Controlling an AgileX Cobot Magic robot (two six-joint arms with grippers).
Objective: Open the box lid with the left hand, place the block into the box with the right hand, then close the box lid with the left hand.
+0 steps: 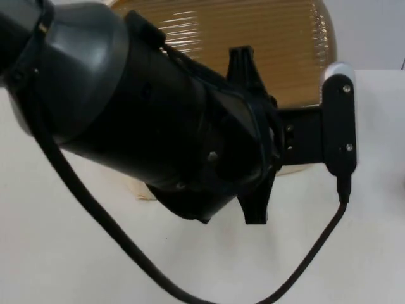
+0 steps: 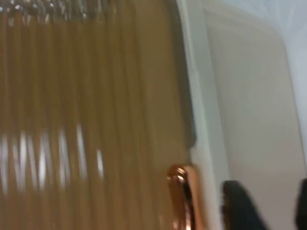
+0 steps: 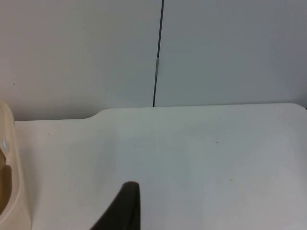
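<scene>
Fingertips (image 2: pixel 240 211) of my left gripper (image 2: pixel 271 213) stand spread apart with pale surface showing between them and nothing held. They sit just beside the box's cream rim (image 2: pixel 204 120), next to a copper-coloured clasp (image 2: pixel 184 196) on the edge of the amber ribbed lid (image 2: pixel 86 120). I can't tell if a fingertip touches the rim.

In the top view my left arm (image 1: pixel 158 114) runs from the upper left corner down across the centre of the frame, wrist at centre right. It blocks most of the box. The amber lid (image 1: pixel 253 38) shows at upper centre behind the arm. Slivers of the cream box (image 1: pixel 144 190) base peek out under the arm at lower centre-left and at centre right. I can't tell from this how far the lid is lifted. The box's inside is hidden by the arm, so its contents cannot be told.

My right gripper (image 3: pixel 125 211) waits over the bare white table (image 3: pixel 201 158), facing the grey partition wall (image 3: pixel 230 48). One dark fingertip shows, so how far it is open I cannot tell. The box's cream side (image 3: pixel 12 163) is off to one side of it, apart from the tip. White table (image 1: pixel 63 253) takes up the lower part of the top view.
</scene>
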